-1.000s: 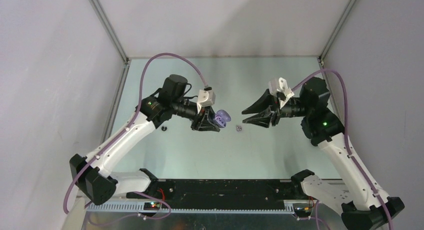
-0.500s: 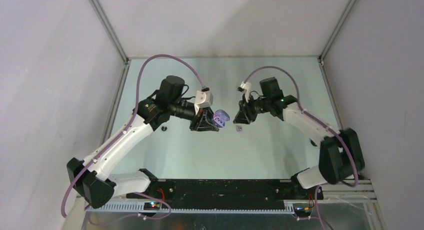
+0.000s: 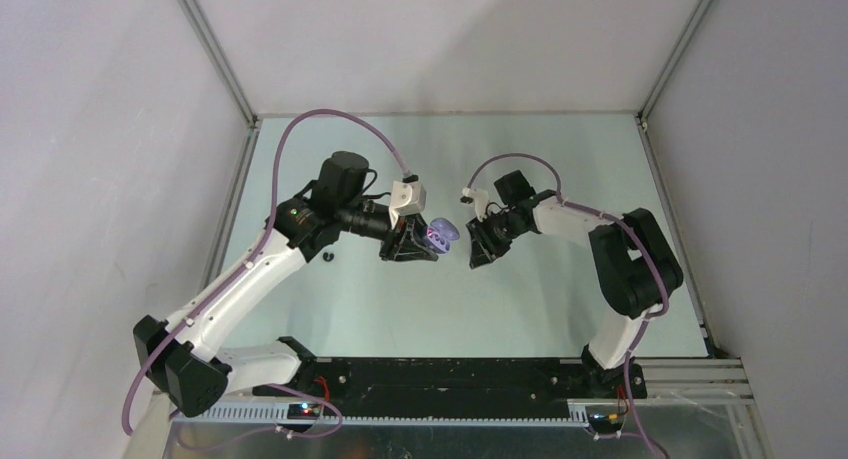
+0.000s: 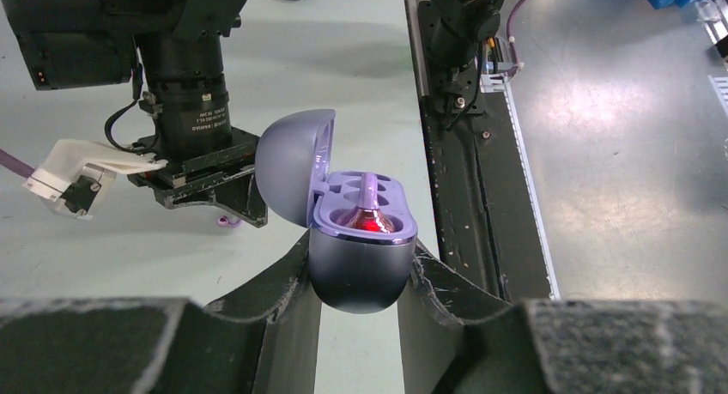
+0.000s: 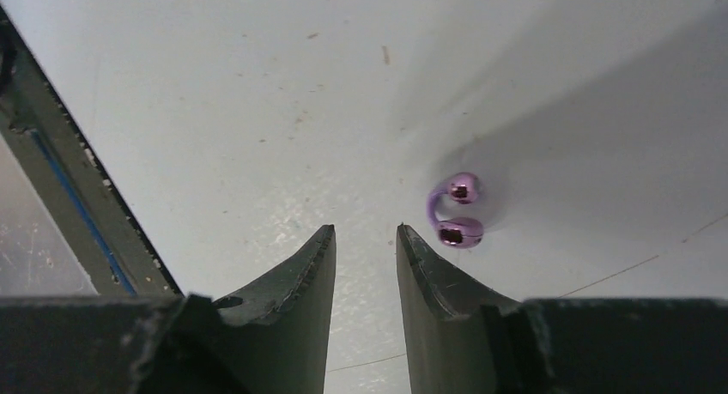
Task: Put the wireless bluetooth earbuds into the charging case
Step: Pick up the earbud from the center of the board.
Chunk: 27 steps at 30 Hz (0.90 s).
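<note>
Purple earbud (image 5: 453,212) pickup near the charging case (image 4: 360,239) clamped in left gripper (image 4: 360,250); next, centre narrowly parted, empty right gripper (image 5: 365,235) over that earbud.

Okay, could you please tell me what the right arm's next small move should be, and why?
Probably slide the right gripper sideways until the purple earbud lies between its fingers: it sits on the table just outside one fingertip, and the jaws are empty.
</note>
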{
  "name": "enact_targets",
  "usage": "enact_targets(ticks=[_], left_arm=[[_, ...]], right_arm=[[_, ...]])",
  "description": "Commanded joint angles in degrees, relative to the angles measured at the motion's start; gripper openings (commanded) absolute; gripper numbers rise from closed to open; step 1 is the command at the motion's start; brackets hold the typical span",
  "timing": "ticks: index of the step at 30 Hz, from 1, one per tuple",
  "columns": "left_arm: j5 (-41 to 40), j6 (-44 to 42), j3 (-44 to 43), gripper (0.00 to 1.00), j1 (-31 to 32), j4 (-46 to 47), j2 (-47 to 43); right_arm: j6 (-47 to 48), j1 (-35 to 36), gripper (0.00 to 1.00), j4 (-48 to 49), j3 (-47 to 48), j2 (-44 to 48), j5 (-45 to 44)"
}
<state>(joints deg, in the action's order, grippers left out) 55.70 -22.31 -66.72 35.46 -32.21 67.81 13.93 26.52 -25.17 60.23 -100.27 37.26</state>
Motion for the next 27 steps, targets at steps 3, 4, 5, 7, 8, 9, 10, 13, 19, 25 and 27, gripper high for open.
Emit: enact_targets(ticks=[3,4,5,7,8,9,10,13,19,25,27], left_arm=[[0.41,0.79,0.18,0.08,-0.31,1.64,-1.4],[0.42,0.82,0.18,0.08,-0.31,1.65,-1.33],[0.4,0.81,0.14,0.08,-0.31,1.63,-1.35],[0.53,0.88,0.1,0.07,-0.31,1.65,-1.24],[0.54,0.91,0.1,0.08,-0.31,1.76,-1.21],[0.5,0.92,0.08,0.08,-0.31,1.78,-1.2],[0.48,0.98,0.09,0.08,-0.31,1.77,-1.19],[0.45,0.98,0.04,0.08,-0.31,1.78,-1.11],[0.28,1.01,0.14,0.08,-0.31,1.79,-1.19],[0.14,1.02,0.27,0.08,-0.35,1.95,-1.19],[0.17,1.07,0.27,0.08,-0.31,2.04,-1.08]], right_arm=[[-1.05,0.33,0.37,-1.93,3.49,-1.0,-5.72],[-1.07,0.35,0.37,-1.91,3.49,-0.95,-5.84],[-1.13,0.37,0.37,-1.77,3.49,-0.97,-6.15],[-1.26,0.44,0.37,-1.49,3.42,-0.88,-6.75],[-1.27,0.49,0.37,-1.39,3.41,-0.84,-6.97],[-1.32,0.64,0.37,-1.2,3.45,-0.81,-7.47],[-1.35,0.81,0.38,-1.11,3.42,-0.83,-7.84],[-1.35,1.21,0.39,-1.19,3.83,-1.16,-8.85],[-1.05,2.25,0.39,-1.34,4.64,-1.7,-11.32],[2.22,4.13,0.4,-0.85,4.66,-0.85,-14.72],[3.05,4.87,0.41,-0.74,4.7,-0.87,-15.55]])
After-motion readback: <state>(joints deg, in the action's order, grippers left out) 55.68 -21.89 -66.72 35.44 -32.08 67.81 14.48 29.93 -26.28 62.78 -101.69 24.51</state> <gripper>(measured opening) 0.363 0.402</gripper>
